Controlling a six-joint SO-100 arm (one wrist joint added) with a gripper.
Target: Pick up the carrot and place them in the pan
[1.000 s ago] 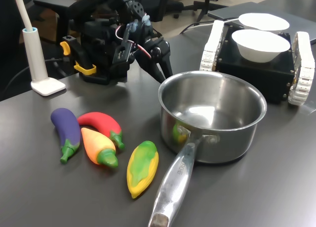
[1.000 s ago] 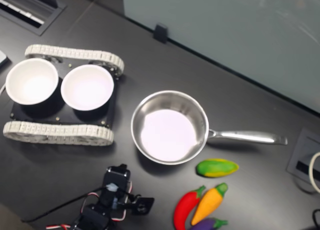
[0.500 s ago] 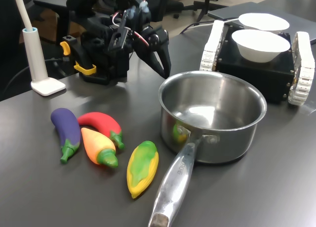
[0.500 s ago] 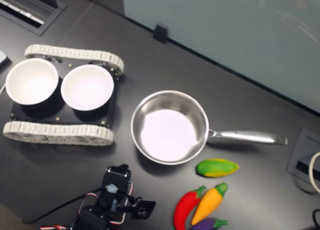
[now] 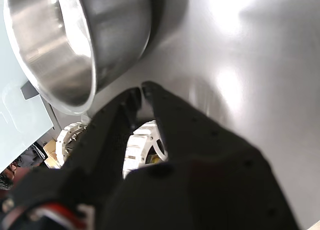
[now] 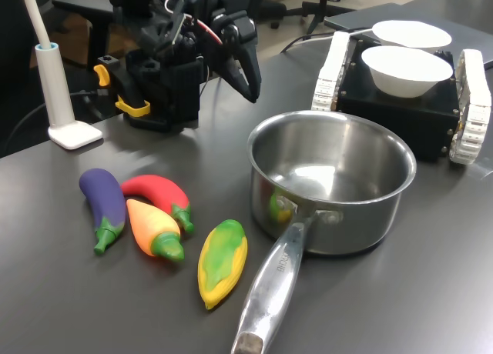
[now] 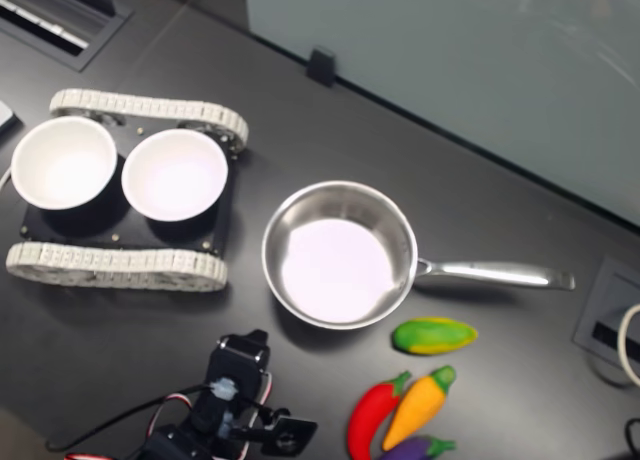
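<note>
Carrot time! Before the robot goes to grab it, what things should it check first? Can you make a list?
1. The carrot is free to grab: ok. It lies on the table beside the red chili pepper, nothing on top.
2. The tool holds nothing: ok. In the wrist view its tips are nearly together and bare.
3. The tool is over the carrot: not ok. It hangs up near the arm's base, well away.
4. The pan has room: ok, it is empty.
5. Neighbours may get bumped: not ok. The chili and the eggplant sit tight against the carrot.
</note>
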